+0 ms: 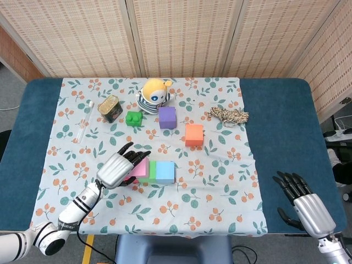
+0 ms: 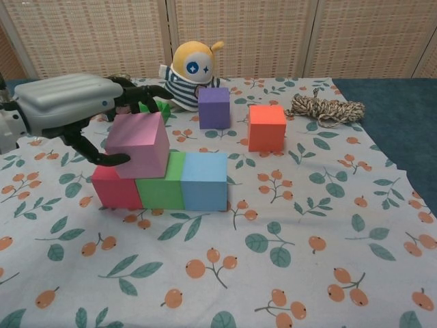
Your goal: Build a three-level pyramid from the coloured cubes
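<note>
From the head view, the left hand (image 1: 118,169) covers the left end of a row of cubes near the middle of the flowered cloth (image 1: 220,181), its fingers wrapped around the pink cube (image 1: 141,166), which sits over the row's left part; the green cube (image 1: 148,171) and blue cube (image 1: 165,171) show beside it. The purple cube (image 1: 167,117) and orange cube (image 1: 194,135) lie farther back and to the right, apart from the row. The right hand (image 1: 303,204) hangs off the table's near right corner, fingers spread, holding nothing, well away from everything. In the chest view, the left hand (image 2: 75,109) grips the pink cube (image 2: 138,145) with thumb at the front and fingers behind; it rests, slightly skewed, over the seam of the red cube (image 2: 113,187) and green cube (image 2: 162,183), with the blue cube (image 2: 205,181) bare on top. The cubes look matte, sharp-edged, foam-like. The next second-level spot lies right of the hand, and the loose cubes are nearer the left hand than the right.
</note>
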